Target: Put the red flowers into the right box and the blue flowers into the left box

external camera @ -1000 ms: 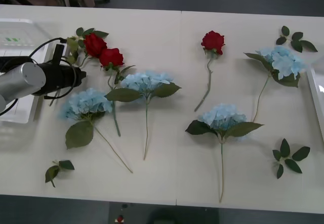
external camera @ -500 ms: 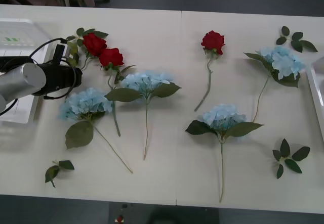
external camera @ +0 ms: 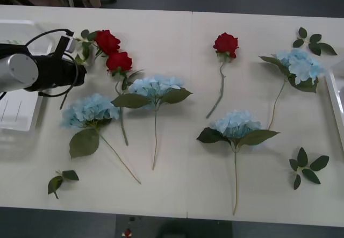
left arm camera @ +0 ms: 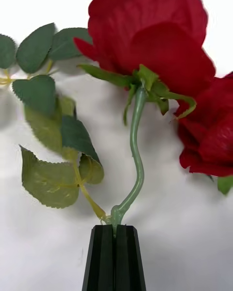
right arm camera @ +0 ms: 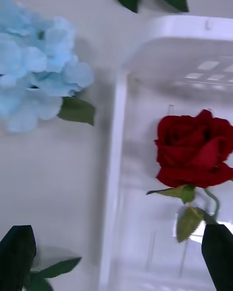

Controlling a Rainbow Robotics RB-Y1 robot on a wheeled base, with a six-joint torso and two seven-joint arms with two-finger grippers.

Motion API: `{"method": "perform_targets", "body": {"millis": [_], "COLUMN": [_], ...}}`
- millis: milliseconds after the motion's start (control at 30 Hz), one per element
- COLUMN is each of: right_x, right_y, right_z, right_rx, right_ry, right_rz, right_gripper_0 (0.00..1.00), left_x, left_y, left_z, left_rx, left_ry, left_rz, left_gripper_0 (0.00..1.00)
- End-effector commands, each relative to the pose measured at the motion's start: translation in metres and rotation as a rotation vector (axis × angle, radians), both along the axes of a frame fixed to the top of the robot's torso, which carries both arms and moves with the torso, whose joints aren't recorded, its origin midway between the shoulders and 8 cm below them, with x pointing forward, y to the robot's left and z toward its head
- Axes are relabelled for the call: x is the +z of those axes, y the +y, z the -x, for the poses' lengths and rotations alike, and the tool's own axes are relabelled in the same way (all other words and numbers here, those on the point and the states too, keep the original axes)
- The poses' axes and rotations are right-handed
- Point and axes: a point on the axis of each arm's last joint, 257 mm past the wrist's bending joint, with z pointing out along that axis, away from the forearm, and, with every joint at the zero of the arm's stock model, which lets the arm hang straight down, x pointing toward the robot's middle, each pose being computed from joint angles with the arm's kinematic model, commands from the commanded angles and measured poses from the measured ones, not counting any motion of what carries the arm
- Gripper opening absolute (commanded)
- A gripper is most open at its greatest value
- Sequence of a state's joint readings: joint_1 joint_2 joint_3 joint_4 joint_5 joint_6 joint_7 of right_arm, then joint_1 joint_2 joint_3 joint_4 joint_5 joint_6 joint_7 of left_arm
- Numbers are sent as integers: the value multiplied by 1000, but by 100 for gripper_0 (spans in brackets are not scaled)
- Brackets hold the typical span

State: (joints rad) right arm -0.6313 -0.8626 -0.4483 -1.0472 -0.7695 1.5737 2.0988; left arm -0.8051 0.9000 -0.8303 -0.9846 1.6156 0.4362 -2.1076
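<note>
A red rose (left arm camera: 150, 34) stands straight out from the tip of the left gripper (left arm camera: 115, 233), its green stem (left arm camera: 136, 160) pinched between the closed black fingers (left arm camera: 102, 257), leaves (left arm camera: 53, 174) fanning to one side. A second rose (external camera: 119, 62) lies just beside the held bloom — two blue hydrangeas (external camera: 91, 109) rest on the table (external camera: 177, 60) nearer the robot. The left box (external camera: 16, 109) sits behind the gripper. The right gripper hangs over the right box (right arm camera: 119, 184), where another rose (right arm camera: 194, 150) lies — it's wide open.
</note>
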Motion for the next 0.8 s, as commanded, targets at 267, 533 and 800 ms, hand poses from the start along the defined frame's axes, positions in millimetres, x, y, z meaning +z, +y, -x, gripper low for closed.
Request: {"method": "perform_targets", "body": {"millis": [267, 533, 800], "right_x": [-19, -45, -83], "right_y": [102, 132, 169], "right_z": [-15, -26, -45], "right_rx": [-113, -260, -334], "right_ry": [73, 46, 24], "right_rz": [-216, -180, -162], "right_gripper_0": [100, 100, 100], "left_x": [25, 27, 17], "left_y": [34, 63, 70], "left_z": [33, 39, 38], "left_rx": [-81, -69, -36], "left_ry": [17, 15, -22], "left_rz": [-84, -145, -133], "left_gripper_0": [0, 1, 57]}}
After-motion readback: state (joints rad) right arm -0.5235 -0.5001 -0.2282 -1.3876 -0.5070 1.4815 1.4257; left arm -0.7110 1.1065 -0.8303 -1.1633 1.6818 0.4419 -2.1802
